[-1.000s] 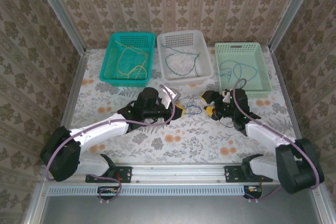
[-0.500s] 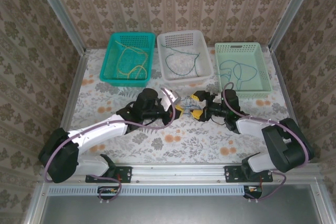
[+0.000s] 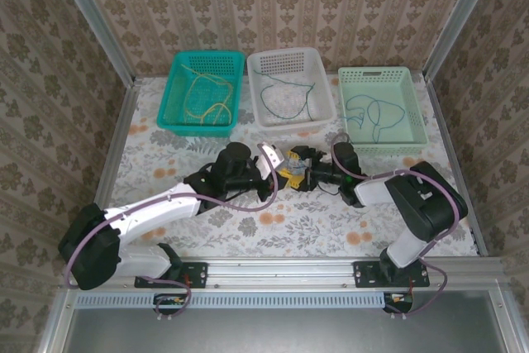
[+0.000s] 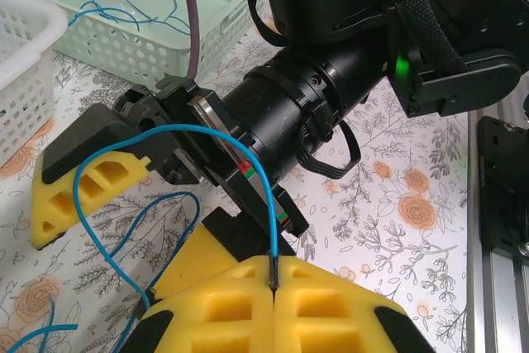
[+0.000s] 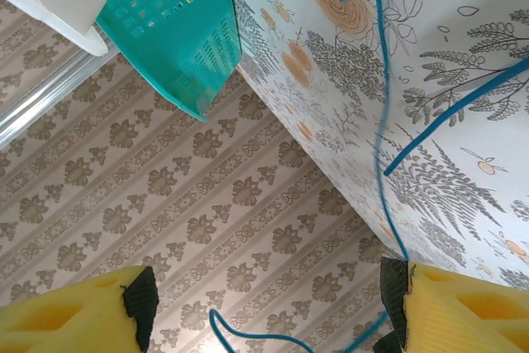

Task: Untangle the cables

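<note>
- At the bottom edge of the left wrist view, the left gripper point(image 4: 273, 280) is seen pressed shut on a light blue cable point(image 4: 165, 129), which is pinched where the yellow pads meet.
- In the right wrist view, the right gripper point(image 5: 264, 312) is seen wide open, with the cable strung loosely between its spread fingers and not clamped.
- At the middle of the top view, both grippers are seen close together over the flowered table point(image 3: 248, 225).
- Along the upper part, a yellow cable point(image 3: 202, 93) is laid in the teal basket point(image 3: 169, 113), a green cable point(image 3: 307, 101) in the white basket point(image 3: 289, 57), and a blue cable point(image 3: 372, 113) in the mint basket point(image 3: 376, 74).
</note>
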Robot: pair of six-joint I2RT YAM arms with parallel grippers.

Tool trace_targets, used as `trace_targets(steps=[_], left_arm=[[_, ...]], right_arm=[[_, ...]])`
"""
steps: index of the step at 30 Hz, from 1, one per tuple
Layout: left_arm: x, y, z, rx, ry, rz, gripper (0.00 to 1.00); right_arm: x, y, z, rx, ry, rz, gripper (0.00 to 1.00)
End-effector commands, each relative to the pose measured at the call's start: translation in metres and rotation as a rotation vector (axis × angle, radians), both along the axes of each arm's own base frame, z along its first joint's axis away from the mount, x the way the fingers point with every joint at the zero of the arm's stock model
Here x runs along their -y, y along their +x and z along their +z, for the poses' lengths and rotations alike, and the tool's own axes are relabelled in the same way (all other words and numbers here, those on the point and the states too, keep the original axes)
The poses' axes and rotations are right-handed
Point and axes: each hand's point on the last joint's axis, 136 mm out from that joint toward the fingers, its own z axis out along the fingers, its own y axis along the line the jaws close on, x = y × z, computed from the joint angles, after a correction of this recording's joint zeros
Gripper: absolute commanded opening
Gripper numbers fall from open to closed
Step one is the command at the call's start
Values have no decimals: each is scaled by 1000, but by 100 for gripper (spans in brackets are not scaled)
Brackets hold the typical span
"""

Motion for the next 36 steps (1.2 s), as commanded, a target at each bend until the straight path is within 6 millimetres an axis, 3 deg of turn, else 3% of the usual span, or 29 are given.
trace_targets(steps=[1,7,12,16,18,25,28,33,36], left_arm=[[2,0,11,62,-5,-14,4],[-1,0,12,81,-18,-1,4],[-14,12,-3,106,66,85,4],[-28,16,2,165,98,132,3],[-32,16,10,191,79,139,4],[-32,15,26,261,29,132,4],[-25,15,34,293,8,104,4],[-10,12,42,338,-10,48,5],[-2,14,49,382,-17,43,5]], right_arm=[[-1,11,15,34,50,-52,74],[4,16,14,24,60,-104,72],[6,13,17,29,44,-65,79],[37,5,-14,-39,-72,-70,83],[53,3,-19,-54,-98,-100,83],[55,-4,-1,-66,-67,-75,84],[55,-12,2,-87,-91,-67,83],[53,-16,30,-52,-68,-96,83],[47,-23,36,-54,-86,-103,83]])
